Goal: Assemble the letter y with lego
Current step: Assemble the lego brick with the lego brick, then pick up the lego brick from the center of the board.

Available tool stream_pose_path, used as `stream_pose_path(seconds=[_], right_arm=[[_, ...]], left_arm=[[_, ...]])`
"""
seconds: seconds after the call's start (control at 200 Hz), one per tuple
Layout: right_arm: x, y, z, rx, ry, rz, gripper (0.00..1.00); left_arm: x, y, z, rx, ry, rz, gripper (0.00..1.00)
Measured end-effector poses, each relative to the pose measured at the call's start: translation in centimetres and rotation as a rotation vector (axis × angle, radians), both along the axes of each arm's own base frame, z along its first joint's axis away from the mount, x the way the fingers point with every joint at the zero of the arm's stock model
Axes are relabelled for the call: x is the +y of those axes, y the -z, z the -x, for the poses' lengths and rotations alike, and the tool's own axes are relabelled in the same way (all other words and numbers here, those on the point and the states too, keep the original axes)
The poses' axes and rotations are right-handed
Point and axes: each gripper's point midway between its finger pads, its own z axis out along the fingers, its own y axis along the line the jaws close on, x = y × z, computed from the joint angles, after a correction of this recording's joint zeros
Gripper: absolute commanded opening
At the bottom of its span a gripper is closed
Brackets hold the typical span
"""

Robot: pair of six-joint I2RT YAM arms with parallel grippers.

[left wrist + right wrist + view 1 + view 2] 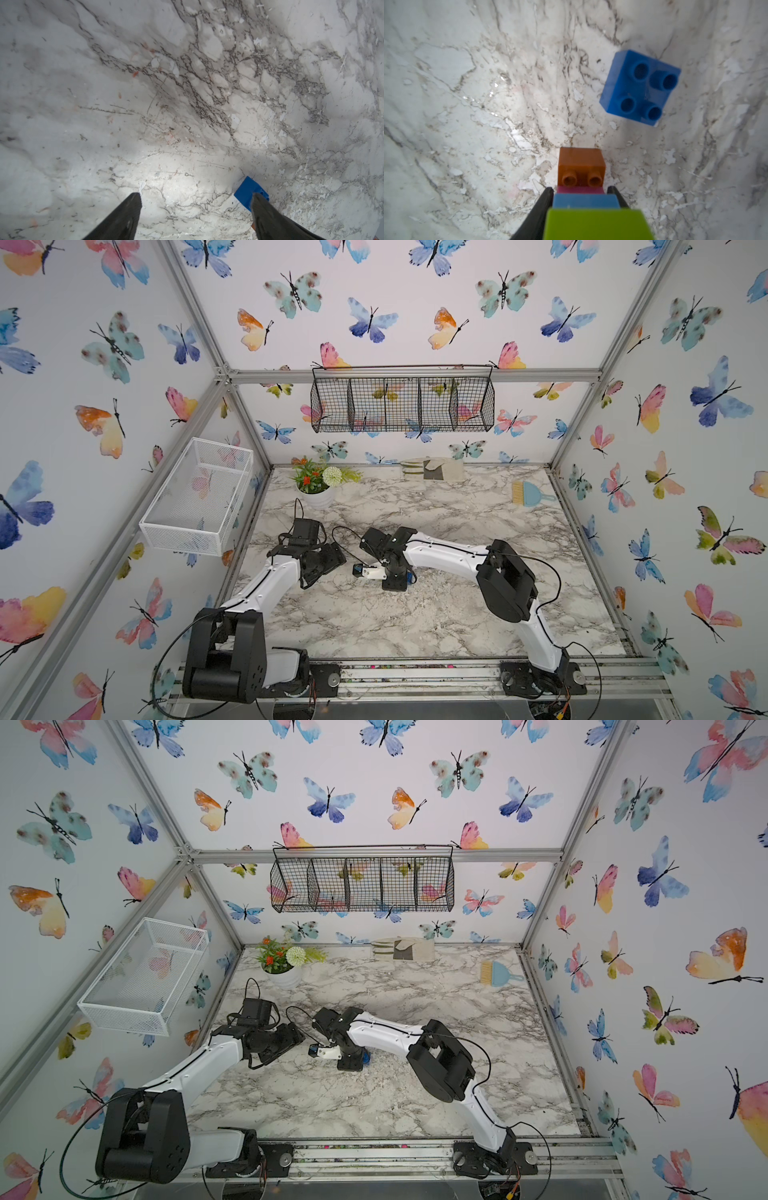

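Note:
In the right wrist view my right gripper [580, 187] is shut on a stack of lego. Its fingers lie against the sides of the light blue brick [585, 200] and the pink brick [580, 190]. An orange brick [581, 164] caps the far end and a lime green brick [596, 224] sits nearest the camera. One dark blue brick [639, 87] lies apart on the marble, studs up. My left gripper [196, 195] stands open over bare marble, and a dark blue brick [246, 192] sits just outside one fingertip. In a top view both wrists meet at mid-table, with a blue brick [411, 577] beside the right one.
A potted flower [316, 485], folded cloths [432, 469] and a small blue brush stand along the back of the marble table [415, 622]. A white mesh basket [199, 493] hangs on the left wall and a black wire basket [401, 404] on the back wall.

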Motion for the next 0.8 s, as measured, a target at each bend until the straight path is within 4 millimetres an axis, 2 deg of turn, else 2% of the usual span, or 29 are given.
stream_pose_path(seconds=[0.12,0.506,0.796], right_arm=[[-0.08,0.58,0.11,0.01,0.0,0.01,0.45],[0.42,0.58,0.11,0.02,0.006,-0.002,0.45],[0.68,0.56,0.15,0.028,0.01,-0.008,0.41]], left_arm=[[0.0,0.0,0.0,0.0,0.0,0.0,0.84],[0.01,0.05,0.04,0.001,0.0,0.0,0.84],[0.02,0.06,0.04,0.001,-0.001,-0.001,0.84]])
